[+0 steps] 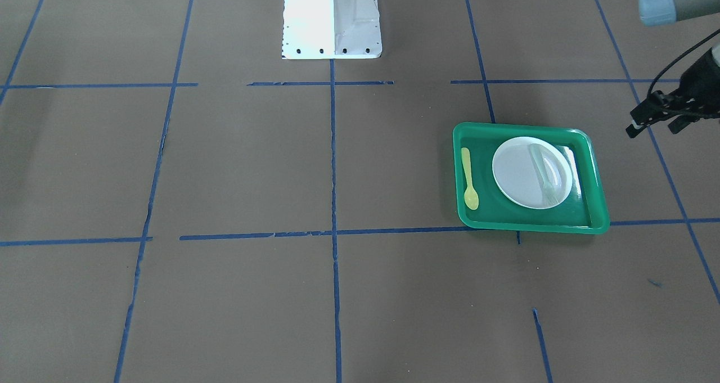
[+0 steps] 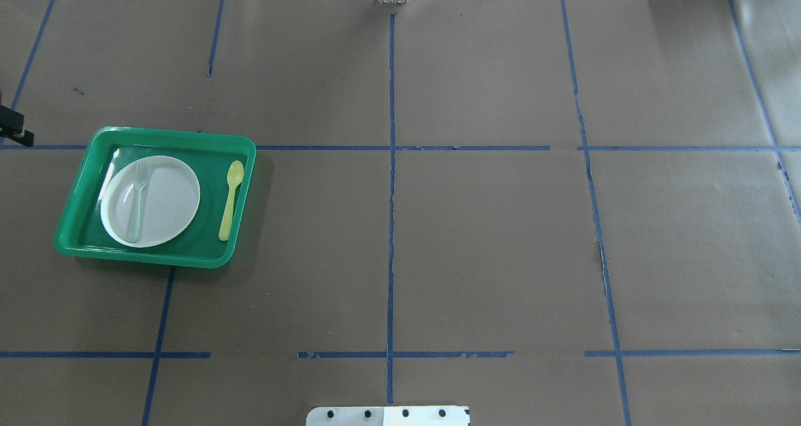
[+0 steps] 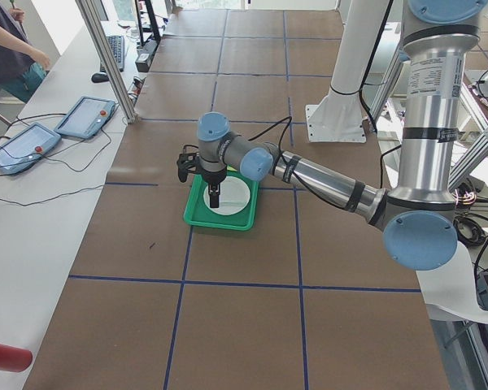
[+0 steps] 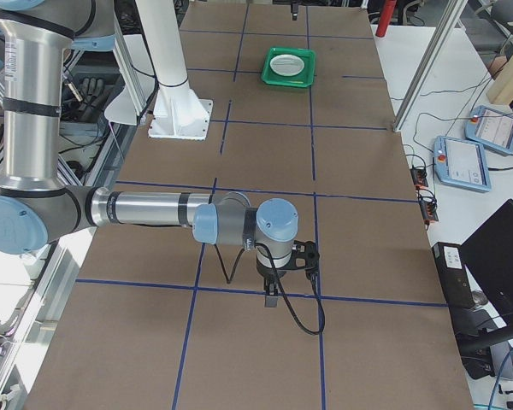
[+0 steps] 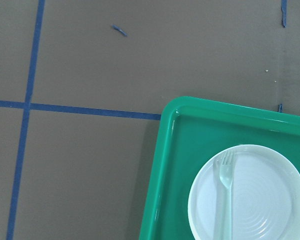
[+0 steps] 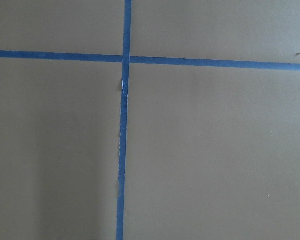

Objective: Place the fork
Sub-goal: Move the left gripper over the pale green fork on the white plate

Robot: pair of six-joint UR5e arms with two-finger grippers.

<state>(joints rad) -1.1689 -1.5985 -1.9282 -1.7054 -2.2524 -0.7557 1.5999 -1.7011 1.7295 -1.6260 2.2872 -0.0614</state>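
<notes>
Left tool (image 1: 652,129) hovers apart from fork (image 1: 543,175) on plate (image 1: 516,172).

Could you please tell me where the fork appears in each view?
Front-facing: the fork lies on the white plate, right of centre.
Overhead: fork mid-left, on the plate.
Exterior left: too small to tell.
Exterior right: too small to tell.
Left wrist: fork bottom right, on the plate.
Right wrist: not in it.
Shared landmark: the green tray.
</notes>
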